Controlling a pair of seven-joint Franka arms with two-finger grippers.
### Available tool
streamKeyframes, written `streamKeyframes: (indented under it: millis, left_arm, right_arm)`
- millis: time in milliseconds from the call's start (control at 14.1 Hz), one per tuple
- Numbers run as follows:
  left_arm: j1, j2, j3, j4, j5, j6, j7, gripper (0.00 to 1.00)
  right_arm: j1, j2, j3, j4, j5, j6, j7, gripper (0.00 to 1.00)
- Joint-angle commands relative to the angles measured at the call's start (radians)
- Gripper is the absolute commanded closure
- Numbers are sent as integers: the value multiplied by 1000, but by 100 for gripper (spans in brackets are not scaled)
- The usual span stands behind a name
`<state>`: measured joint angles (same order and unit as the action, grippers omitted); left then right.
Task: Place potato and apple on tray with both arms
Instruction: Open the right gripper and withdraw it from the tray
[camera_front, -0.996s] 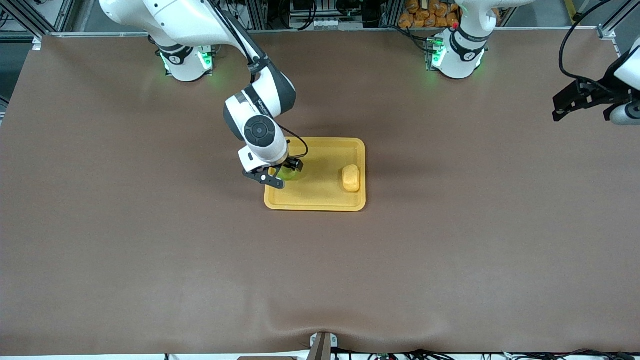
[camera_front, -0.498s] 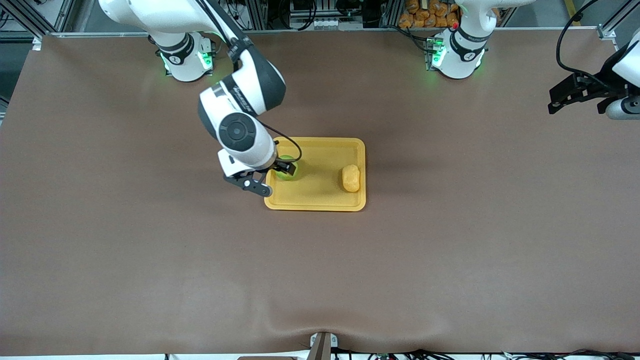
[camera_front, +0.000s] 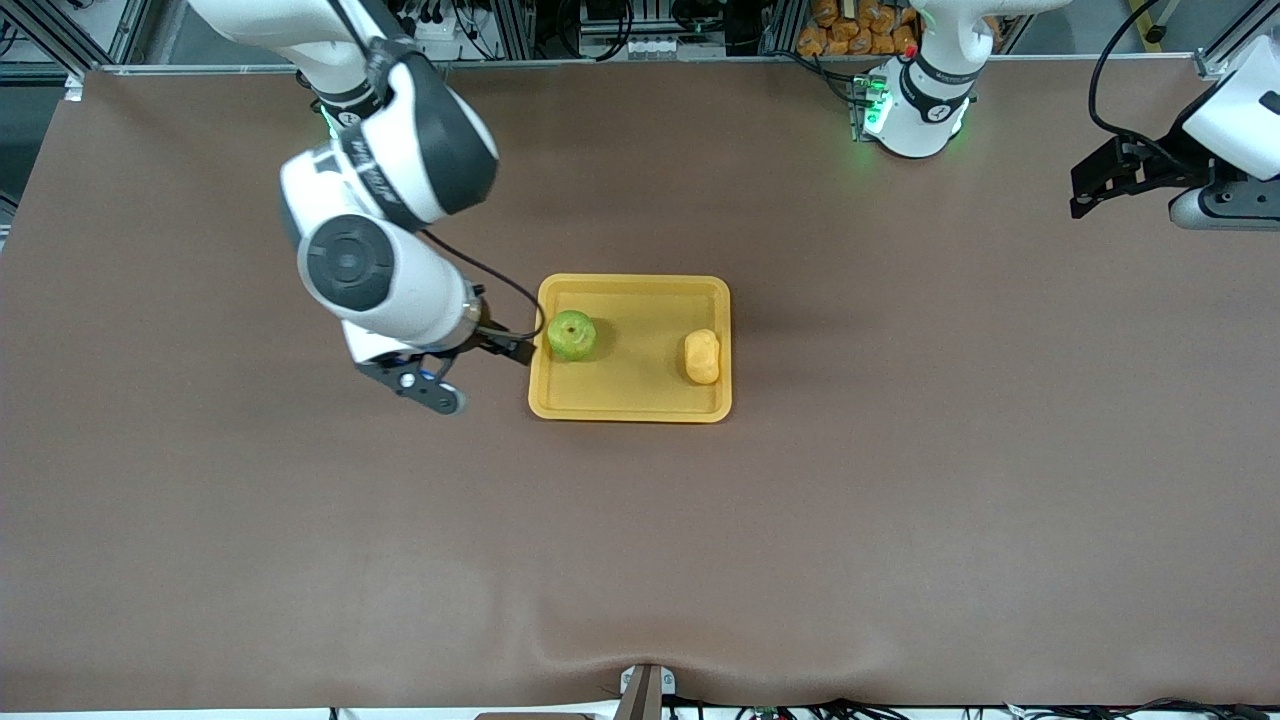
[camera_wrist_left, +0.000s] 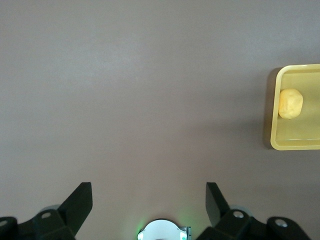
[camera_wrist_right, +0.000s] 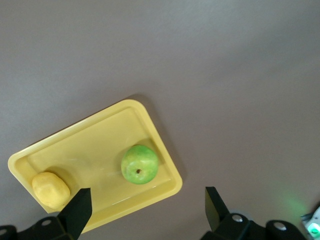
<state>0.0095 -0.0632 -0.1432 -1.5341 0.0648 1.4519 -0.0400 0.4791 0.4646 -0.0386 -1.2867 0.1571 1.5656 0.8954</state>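
Note:
The yellow-orange tray (camera_front: 630, 395) lies mid-table. The green apple (camera_front: 571, 335) sits on it at the right arm's end, stem dimple up. The potato (camera_front: 702, 356) lies on it at the left arm's end. My right gripper (camera_front: 478, 373) is open and empty, up over the table just beside the tray's edge next to the apple. Its wrist view shows the apple (camera_wrist_right: 140, 164), potato (camera_wrist_right: 50, 190) and tray (camera_wrist_right: 95, 145) beyond the spread right gripper (camera_wrist_right: 147, 207). My left gripper (camera_front: 1100, 185) is open, empty and high over the left arm's end of the table. Its wrist view (camera_wrist_left: 147, 200) shows the tray's corner (camera_wrist_left: 274, 142) and potato (camera_wrist_left: 290, 103).
Brown mat (camera_front: 640, 550) covers the whole table. The left arm's green-lit base (camera_front: 915, 110) stands at the table's edge and also shows in the left wrist view (camera_wrist_left: 161, 232). Cables and orange items (camera_front: 850, 30) lie off the table past the bases.
My right gripper has drawn off the apple, rising and swinging toward the right arm's end. The apple stays on the tray. My left gripper has drifted slightly sideways.

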Motion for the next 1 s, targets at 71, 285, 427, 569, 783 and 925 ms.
streamKeyframes:
  millis: [71, 285, 427, 569, 783, 925]
  left_arm:
    - [4, -33, -1, -26, -31, -8, -11, 0]
    - [4, -40, -1, -29, -31, -10, -20, 0]
    - [4, -40, -1, -29, -31, -13, -29, 0]
    - [4, -40, -1, -27, -31, -21, -29, 0]
    - [4, -40, -1, -26, -31, -24, -31, 0]
    - [4, -40, -1, -26, -31, -24, -29, 0]
  right_arm:
    - [-106, 8, 11, 101, 10, -123, -55, 0]
    - [-192, 0, 16, 136, 13, -193, -102, 0]
    - [-217, -41, 8, 135, 2, -202, -176, 0]
    - [-278, -64, 11, 133, 5, -203, -239, 0]
    - [-345, -84, 9, 130, -7, -254, -340, 0]
    - [-385, -107, 12, 129, -18, -262, -409, 0]
